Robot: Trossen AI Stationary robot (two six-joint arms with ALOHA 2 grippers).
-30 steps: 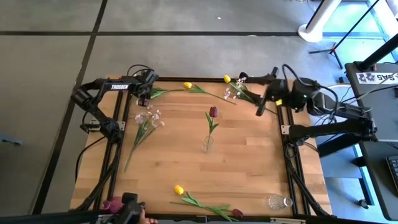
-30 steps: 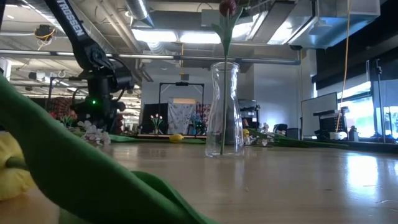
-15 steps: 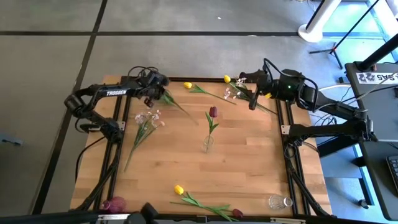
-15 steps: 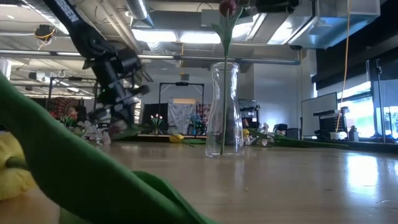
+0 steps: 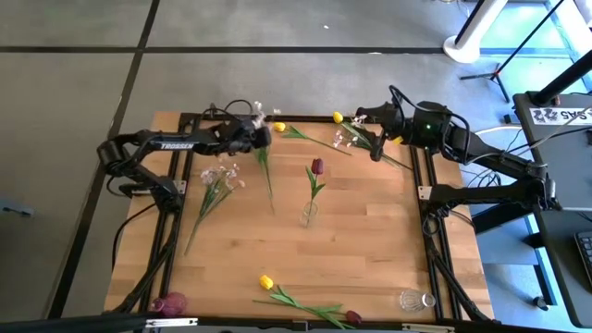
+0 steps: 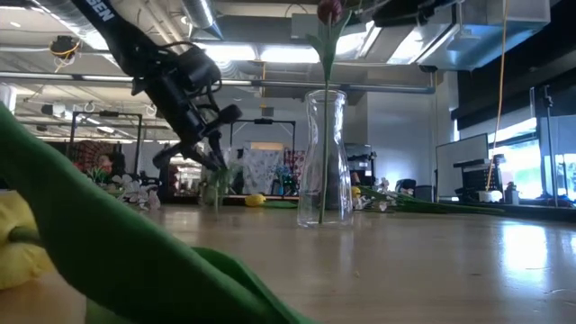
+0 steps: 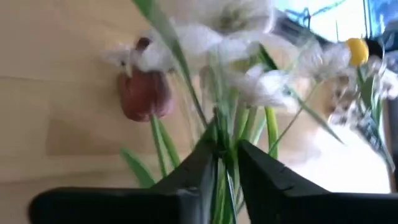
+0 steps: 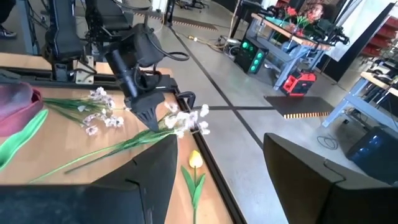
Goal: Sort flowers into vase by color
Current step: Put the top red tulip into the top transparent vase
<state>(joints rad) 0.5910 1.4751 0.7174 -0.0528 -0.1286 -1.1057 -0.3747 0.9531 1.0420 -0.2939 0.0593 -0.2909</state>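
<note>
My left gripper (image 5: pixel 263 141) is shut on a spray of tiny white-pink blossoms (image 8: pixel 186 118) above the table's far middle, left of the glass vase (image 5: pixel 308 214). The vase stands upright and holds one dark red tulip (image 5: pixel 317 166) by its stem. My right gripper (image 8: pixel 217 186) is open and empty above the far right corner, over a yellow tulip (image 5: pixel 338 117) and another white spray (image 5: pixel 346 139) that lie flat. A further white spray (image 5: pixel 217 180) lies at the left, and a yellow tulip (image 5: pixel 279 127) at the far edge. My left gripper pinches the spray's green stems (image 7: pixel 225 155) between its two fingers, just below the blossoms (image 7: pixel 236 56). The blossom end sticks out toward the far edge. The long stem (image 5: pixel 268 185) slants down toward the near edge; whether its free end touches the table I cannot tell.
A yellow tulip (image 5: pixel 266 282) and a dark red tulip (image 5: pixel 353 317) lie at the near edge. A second glass vase (image 5: pixel 416 300) lies at the near right corner and a dark pink-red one (image 5: pixel 169 303) at the near left. The black frame rails (image 5: pixel 176 185) run along both sides.
My left gripper has carried the spray from the far left corner toward the table's middle and has turned. The stem has swung from pointing toward the right edge round to pointing toward the near edge. My right gripper has shifted a little toward the left edge.
</note>
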